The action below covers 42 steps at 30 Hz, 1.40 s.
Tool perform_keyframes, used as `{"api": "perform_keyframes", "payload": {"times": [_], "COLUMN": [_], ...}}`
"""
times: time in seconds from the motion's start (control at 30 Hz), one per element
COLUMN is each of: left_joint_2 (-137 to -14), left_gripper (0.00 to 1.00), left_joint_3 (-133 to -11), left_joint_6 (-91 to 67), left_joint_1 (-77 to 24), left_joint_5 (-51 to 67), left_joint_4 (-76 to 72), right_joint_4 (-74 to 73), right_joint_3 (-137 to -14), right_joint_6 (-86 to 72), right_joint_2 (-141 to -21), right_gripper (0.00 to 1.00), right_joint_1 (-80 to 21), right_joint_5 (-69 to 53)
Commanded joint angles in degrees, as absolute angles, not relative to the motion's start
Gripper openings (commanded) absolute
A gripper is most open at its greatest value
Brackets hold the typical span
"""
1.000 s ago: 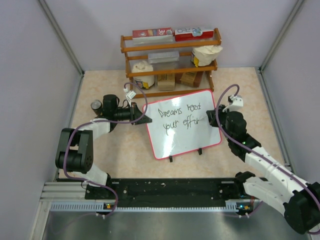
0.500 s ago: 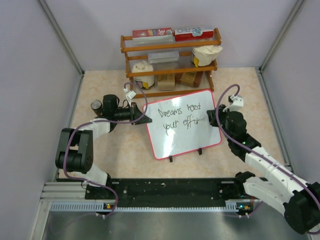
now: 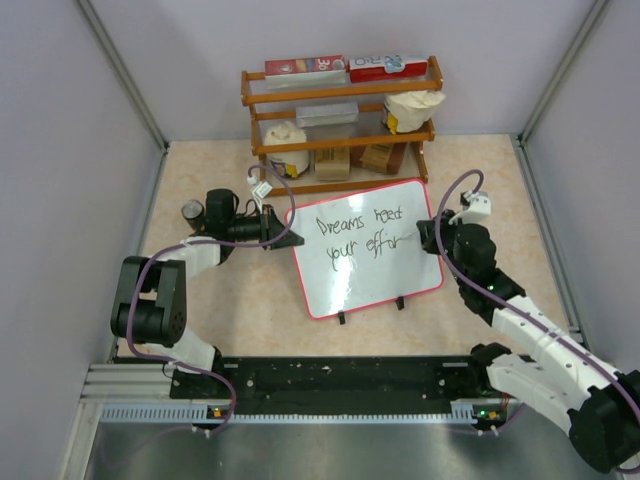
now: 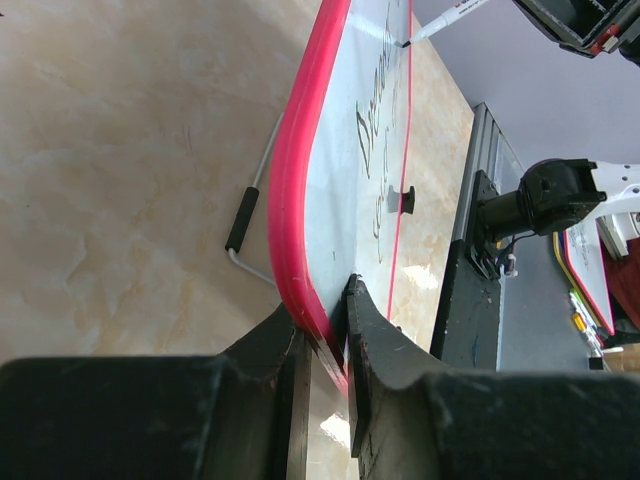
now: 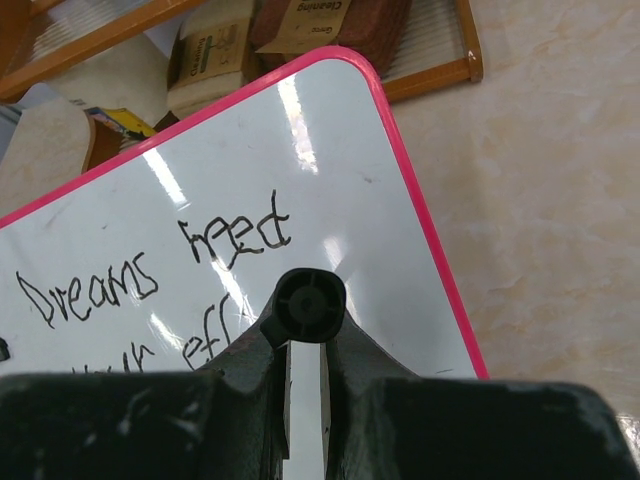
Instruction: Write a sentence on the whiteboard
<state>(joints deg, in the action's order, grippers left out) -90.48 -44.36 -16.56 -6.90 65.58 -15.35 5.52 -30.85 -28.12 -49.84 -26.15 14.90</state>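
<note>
Top external footage is being filled by one marbled table [image 3: 230,300], on which one wooden rack [image 3: 340,92] of three shelves is being kept against the far wall. One whiteboard [image 3: 370,275] is being held tilted near the table's middle, just in front of the rack and between two arms. Its left edge is being pinched by the left gripper [image 3: 283,238], the jaws being kept narrowly apart around the red frame, as is being shown by the left wrist camera. One marker [image 5: 310,305] is being clenched by the right gripper [image 3: 432,232], with its tip being laid against the board's face. One sentence [image 3: 355,235] is being written in two lines: "Dreams need" above, "your effor" below. Compared with a second earlier, the last stroke is being drawn further toward the right edge, and the right gripper is being carried slightly rightward. Two black tabs [image 3: 342,318] are being shown along the near edge.
</note>
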Motion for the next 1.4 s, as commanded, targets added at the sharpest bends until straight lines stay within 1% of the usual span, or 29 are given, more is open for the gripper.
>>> {"api": "perform_keyframes", "payload": {"times": [0.0,0.3,0.53,1.37], "left_joint_2": [-90.5,-90.4,-90.5,-90.6], "left_gripper": [0.0,0.0,0.0,0.0], "left_joint_3": [-43.4,-43.5,-43.5,-43.6], "left_joint_6": [-8.7,-8.7,-8.6,-8.6], "left_joint_1": [-7.8,-7.8,-7.8,-7.9], "left_joint_5": [59.6,59.6,59.5,59.5], "left_joint_4": [-13.1,-13.0,-12.9,-12.9], "right_joint_4": [5.6,6.9,7.7,6.1], "right_joint_3": [-32.5,-35.5,-36.1,-31.4], "right_joint_6": [-27.9,-28.5,-28.4,-27.7], "right_joint_2": [-48.7,-47.3,-50.4,-51.5], "right_gripper": [0.0,0.0,0.0,0.0], "right_joint_1": [-25.4,-25.4,-25.3,-25.4], "right_joint_5": [15.5,13.9,13.5,16.2]}}
